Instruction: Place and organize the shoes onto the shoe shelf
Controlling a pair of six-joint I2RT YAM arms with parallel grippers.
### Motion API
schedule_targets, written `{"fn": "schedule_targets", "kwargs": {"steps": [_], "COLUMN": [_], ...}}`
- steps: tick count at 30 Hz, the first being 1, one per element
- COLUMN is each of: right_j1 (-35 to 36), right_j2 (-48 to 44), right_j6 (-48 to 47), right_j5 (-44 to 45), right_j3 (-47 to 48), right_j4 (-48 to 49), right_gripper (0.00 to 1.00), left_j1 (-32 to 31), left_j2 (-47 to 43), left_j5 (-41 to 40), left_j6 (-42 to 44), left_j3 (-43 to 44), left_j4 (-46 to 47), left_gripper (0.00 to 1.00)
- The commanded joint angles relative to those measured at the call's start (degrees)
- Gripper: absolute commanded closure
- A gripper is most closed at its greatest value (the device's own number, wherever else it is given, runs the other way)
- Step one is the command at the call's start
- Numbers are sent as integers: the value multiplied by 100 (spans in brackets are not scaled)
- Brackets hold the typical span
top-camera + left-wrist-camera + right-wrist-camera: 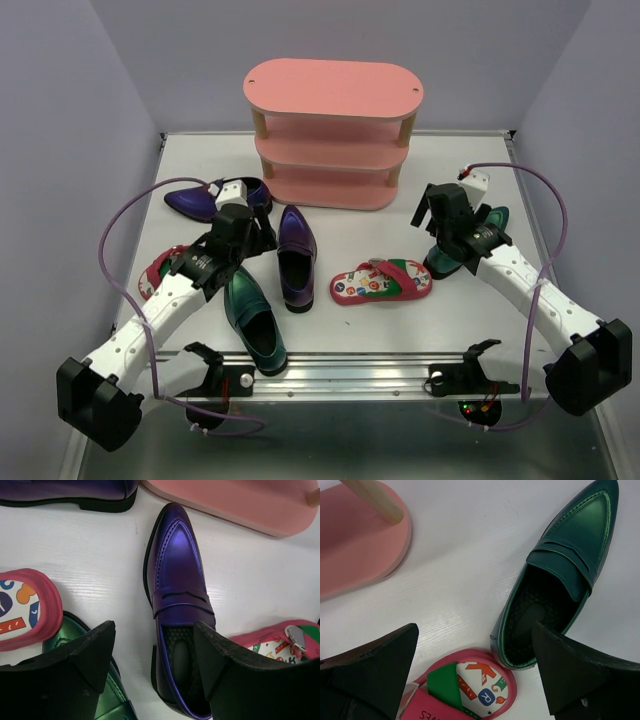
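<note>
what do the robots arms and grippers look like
Both arms are alike: the left arm and right arm have white links with black joints and bases, a purple cable looping alongside each. The left gripper and right gripper have black wedge-shaped fingers.

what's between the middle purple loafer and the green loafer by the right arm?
One red flip-flop lies between the purple loafer and that green loafer; the top view shows it.

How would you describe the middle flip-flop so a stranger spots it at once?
Find the pink shelf at the back. In front of it, right of a purple loafer, lies the flip-flop. It is flat and red, fully in view; its twin lies partly under the left arm.
</note>
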Motion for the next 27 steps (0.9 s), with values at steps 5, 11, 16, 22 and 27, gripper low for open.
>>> {"fn": "schedule_targets", "kwargs": {"steps": [5,11,16,22,27], "right_j1": [30,30,30,30,30], "right_j2": [-42,-174,-192,-157,-192], "right_j6": [138,190,164,120,111], "right_j5": [-12,58,-12,-162,-144], "right_j3": [165,59,42,41,-2], "right_j4": [265,265,335,361,362], "right_gripper": [0,0,0,0,0], "left_j1": [-111,-339,-647,-770,-893], "left_j2": [-132,18,325,774,941], "left_j5": [-79,184,159,193,176], "left_j6": [-295,-822,-1209,-1613,-1842], "left_j3": [90,-42,-147,-402,-692], "left_j4": [-268,-426,-479,-374,-224], "left_gripper": [54,45,26,34,43]}}
